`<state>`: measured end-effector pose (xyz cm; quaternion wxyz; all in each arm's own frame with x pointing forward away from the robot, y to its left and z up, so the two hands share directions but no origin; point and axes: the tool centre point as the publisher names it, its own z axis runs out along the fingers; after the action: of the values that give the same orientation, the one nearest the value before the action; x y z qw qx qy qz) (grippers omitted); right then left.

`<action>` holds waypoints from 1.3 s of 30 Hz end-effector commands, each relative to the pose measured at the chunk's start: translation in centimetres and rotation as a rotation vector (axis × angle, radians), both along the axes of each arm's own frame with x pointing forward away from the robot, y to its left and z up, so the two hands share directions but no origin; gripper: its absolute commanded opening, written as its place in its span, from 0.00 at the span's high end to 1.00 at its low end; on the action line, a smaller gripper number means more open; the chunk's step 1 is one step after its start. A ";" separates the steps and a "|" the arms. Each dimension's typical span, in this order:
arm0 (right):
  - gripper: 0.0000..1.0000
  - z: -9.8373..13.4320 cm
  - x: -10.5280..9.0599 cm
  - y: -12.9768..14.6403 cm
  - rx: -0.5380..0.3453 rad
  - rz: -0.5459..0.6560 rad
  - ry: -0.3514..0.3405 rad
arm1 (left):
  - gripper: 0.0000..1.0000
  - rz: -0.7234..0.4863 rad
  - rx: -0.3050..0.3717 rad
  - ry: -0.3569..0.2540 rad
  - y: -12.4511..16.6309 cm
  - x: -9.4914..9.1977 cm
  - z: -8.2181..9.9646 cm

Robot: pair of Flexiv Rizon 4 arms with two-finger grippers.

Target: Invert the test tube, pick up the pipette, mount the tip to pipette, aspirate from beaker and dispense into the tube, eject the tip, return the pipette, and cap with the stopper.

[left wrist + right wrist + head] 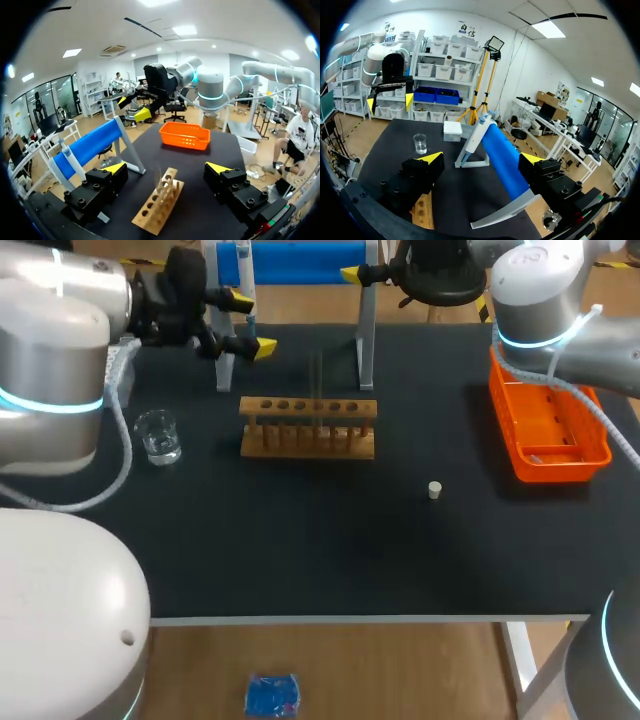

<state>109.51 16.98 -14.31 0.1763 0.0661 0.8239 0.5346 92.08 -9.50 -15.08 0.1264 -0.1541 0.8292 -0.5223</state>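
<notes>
Released, my left claw [167, 168] and right claw [481, 158] are hovering. I'm judging inversion pending: reaching for the clear glass test tube [159, 182] at left's twelve o'clock.

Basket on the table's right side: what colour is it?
The basket is bright orange, clearest in the head view.

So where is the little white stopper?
In the head view, the white stopper stands by itself on the black table, on the right side, between the wooden rack and the orange basket, a bit nearer the front edge than both.
</notes>
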 end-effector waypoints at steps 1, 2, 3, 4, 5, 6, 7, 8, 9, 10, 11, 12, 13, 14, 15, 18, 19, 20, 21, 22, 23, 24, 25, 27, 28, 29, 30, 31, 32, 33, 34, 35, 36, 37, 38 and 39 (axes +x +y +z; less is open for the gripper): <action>0.00 0.1 0.0 -0.1 -0.002 0.001 0.002 | 0.00 0.086 -0.019 -0.038 -1.1 -0.9 -2.0; 0.00 0.1 0.0 -0.1 -0.002 0.001 0.002 | 0.00 0.095 -0.026 -0.039 -1.2 -1.0 -2.3; 0.00 0.1 0.0 -0.1 -0.002 0.001 0.002 | 0.00 0.102 -0.027 -0.038 -1.3 -1.0 -2.6; 0.00 0.1 0.0 -0.1 -0.002 0.001 0.002 | 0.00 0.110 -0.030 -0.040 -1.3 -1.0 -2.9; 0.00 0.1 0.0 -0.1 -0.002 0.001 0.002 | 0.00 0.122 -0.036 -0.040 -1.4 -1.1 -3.2; 0.00 0.1 0.0 -0.1 -0.002 0.001 0.002 | 0.00 0.130 -0.035 -0.041 -1.5 -1.0 -3.5; 0.00 0.1 0.0 -0.1 -0.002 0.001 0.002 | 0.00 0.135 -0.040 -0.040 -1.5 -1.0 -3.7; 0.00 0.1 0.0 -0.1 -0.002 0.001 0.002 | 0.00 0.148 -0.036 -0.041 -1.6 -1.0 -4.0; 0.00 0.1 0.0 -0.1 -0.002 0.001 0.002 | 0.00 0.157 -0.040 -0.041 -1.6 -1.0 -4.2; 0.00 0.1 0.0 -0.1 -0.002 0.001 0.002 | 0.00 0.158 -0.044 -0.041 -1.7 -0.9 -4.5; 0.00 0.1 0.0 -0.1 -0.002 0.001 0.002 | 0.00 0.175 -0.037 -0.038 -1.7 -0.8 -4.7; 0.00 0.1 0.0 -0.1 -0.002 0.001 0.002 | 0.00 0.178 -0.038 -0.037 -1.7 -0.7 -5.0; 0.00 0.1 0.0 -0.1 -0.002 0.001 0.002 | 0.00 0.188 -0.046 -0.037 -1.8 -0.6 -5.2; 0.00 0.1 0.0 -0.1 -0.002 0.001 0.002 | 0.00 0.189 -0.045 -0.036 -1.8 -0.5 -5.4; 0.00 0.1 0.0 -0.1 -0.002 0.001 0.002 | 0.00 0.196 -0.044 -0.035 -1.9 -0.3 -5.6; 0.00 0.1 0.0 -0.1 -0.002 0.001 0.002 | 0.00 0.213 -0.053 -0.034 -2.1 0.1 -6.2; 0.00 0.1 0.0 -0.1 -0.002 0.001 0.002 | 0.00 0.216 -0.054 -0.033 -2.2 0.2 -6.4; 0.00 0.1 0.0 -0.1 -0.002 0.001 0.002 | 0.00 0.215 -0.064 -0.032 -2.4 0.4 -6.6; 0.00 0.1 0.0 -0.1 -0.002 0.001 0.002 | 0.00 0.216 -0.062 -0.032 -2.6 0.5 -6.8; 0.00 0.1 0.0 -0.1 -0.002 0.001 0.002 | 0.00 0.224 -0.066 -0.031 -2.8 0.6 -7.0; 0.00 0.1 0.0 -0.1 -0.002 0.001 0.002 | 0.00 0.223 -0.076 -0.032 -2.9 0.7 -7.1; 0.00 0.1 0.0 -0.1 -0.002 0.001 0.002 | 0.00 0.222 -0.074 -0.033 -3.1 0.8 -7.2; 0.00 0.1 0.0 -0.1 -0.002 0.001 0.002 | 0.00 0.224 -0.073 -0.033 -3.2 1.0 -7.4; 0.00 0.1 0.0 -0.1 -0.002 0.001 0.002 | 0.00 0.223 -0.078 -0.032 -3.3 1.3 -7.6; 0.00 0.1 0.0 -0.1 -0.002 0.001 0.002 | 0.00 0.223 -0.077 -0.032 -3.4 1.5 -7.7; 0.00 0.1 0.0 -0.1 -0.002 0.001 0.002 | 0.00 0.223 -0.076 -0.031 -3.5 1.7 -7.8; 0.00 0.1 0.0 -0.1 -0.002 0.001 0.002 | 0.00 0.219 -0.074 -0.029 -3.6 1.9 -8.0; 0.00 0.1 0.0 -0.1 -0.002 0.001 0.002 | 0.00 0.219 -0.072 -0.028 -3.7 2.1 -8.1; 0.00 0.1 0.0 -0.1 -0.002 0.001 0.002 | 0.00 0.217 -0.072 -0.028 -3.7 2.2 -8.2; 0.00 0.1 0.0 -0.1 -0.002 0.001 0.002 | 0.00 0.213 -0.070 -0.026 -3.8 2.4 -8.3; 0.00 0.1 0.0 -0.1 -0.002 0.001 0.002 | 0.00 0.209 -0.072 -0.024 -3.8 2.5 -8.4; 0.00 0.1 0.0 -0.1 -0.002 0.001 0.002 | 0.00 0.207 -0.073 -0.024 -3.8 2.7 -8.5; 0.00 0.1 0.0 -0.1 -0.002 0.001 0.002 | 0.00 0.206 -0.066 -0.021 -3.8 2.8 -8.6; 0.00 0.1 0.0 -0.1 -0.002 0.001 0.002 | 0.00 0.204 -0.067 -0.019 -3.8 2.9 -8.7; 0.00 0.1 0.0 -0.1 -0.002 0.001 0.002 | 0.00 0.203 -0.066 -0.018 -3.8 3.0 -8.7; 0.00 0.1 0.0 -0.1 -0.002 0.001 0.002 | 0.00 0.202 -0.066 -0.016 -3.9 3.1 -8.8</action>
<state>109.49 16.98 -14.31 0.1764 0.0662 0.8238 0.5346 94.60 -13.05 -23.76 0.1824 -0.2369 0.7892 -0.5365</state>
